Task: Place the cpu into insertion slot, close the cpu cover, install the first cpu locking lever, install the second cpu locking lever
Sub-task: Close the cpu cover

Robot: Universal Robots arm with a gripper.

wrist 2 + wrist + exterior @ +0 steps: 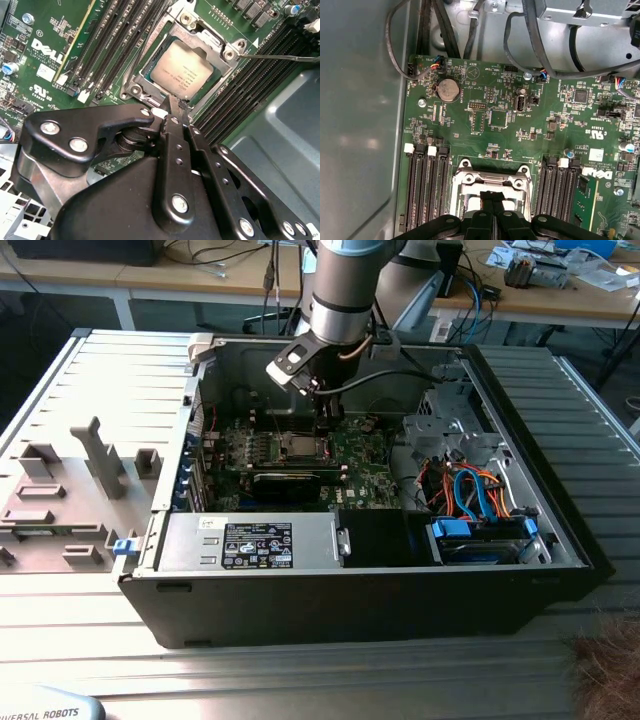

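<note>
The cpu (182, 70), a small square chip with a dull silvery top, lies in the socket on the green motherboard (45, 45). The cpu cover (220, 45), a thin metal frame, lies flat around it, with the chip showing through its window. My gripper (175, 104) is shut with nothing between its black fingers, and its tips sit at the cover's edge. In the first wrist view the gripper (493, 196) is over the cover (470, 177). A thin metal locking lever (280, 57) sticks out sideways from the socket's corner. In the exterior view the gripper (325, 425) hangs just above the socket (300, 446).
Black memory slots (125, 35) flank the socket on both sides. The open computer case (560, 540) walls in the board. A label-covered power supply box (255, 540) and a drive bay with orange and blue cables (475, 495) lie nearby. Grey fixtures (95, 455) stand at the exterior view's left.
</note>
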